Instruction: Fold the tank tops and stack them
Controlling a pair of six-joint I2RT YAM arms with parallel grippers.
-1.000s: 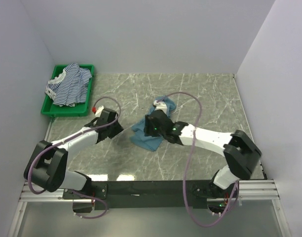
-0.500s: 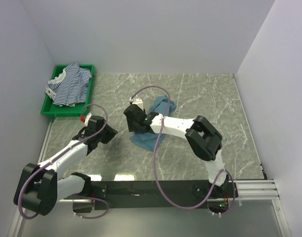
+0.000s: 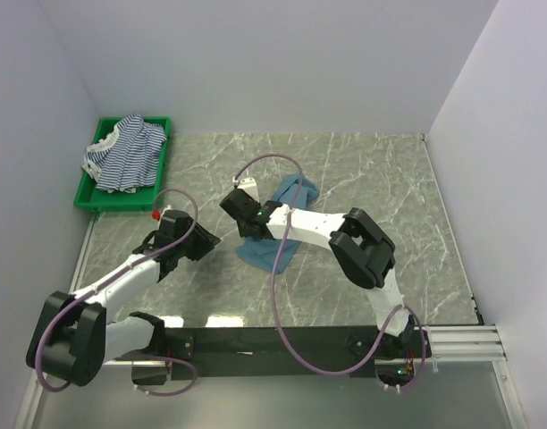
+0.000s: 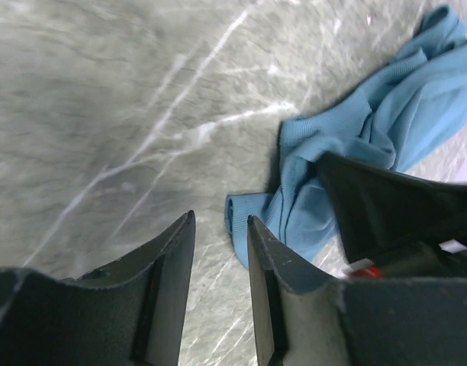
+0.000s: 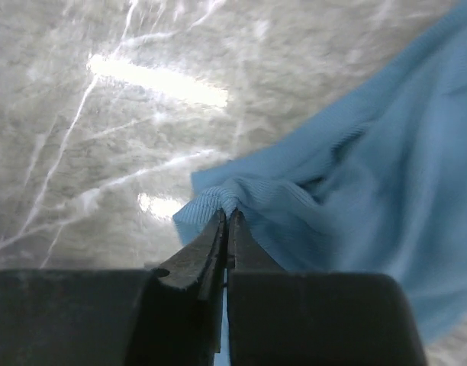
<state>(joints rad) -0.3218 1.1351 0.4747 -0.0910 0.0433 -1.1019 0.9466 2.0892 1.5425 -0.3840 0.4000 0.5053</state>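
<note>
Right hand (image 5: 227, 217) pinches a bunched corner of the teal tank top (image 5: 355, 168), crumpled mid-surface (image 3: 372, 170); left hand (image 4: 220, 229) half spread, empty, just short of another corner. Judged best: left takes that corner, then both draw the cloth flat. Right wrist view alone shows the pinch; top view alone shows a striped top (image 3: 126, 152) heaped in the green bin (image 3: 90, 201).

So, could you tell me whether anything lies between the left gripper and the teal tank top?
Nothing visible does. Only bare marble table lies between the open left gripper and the near corner of the teal tank top. The right gripper is shut on the cloth's edge, off to one side of that path, not across it.
</note>
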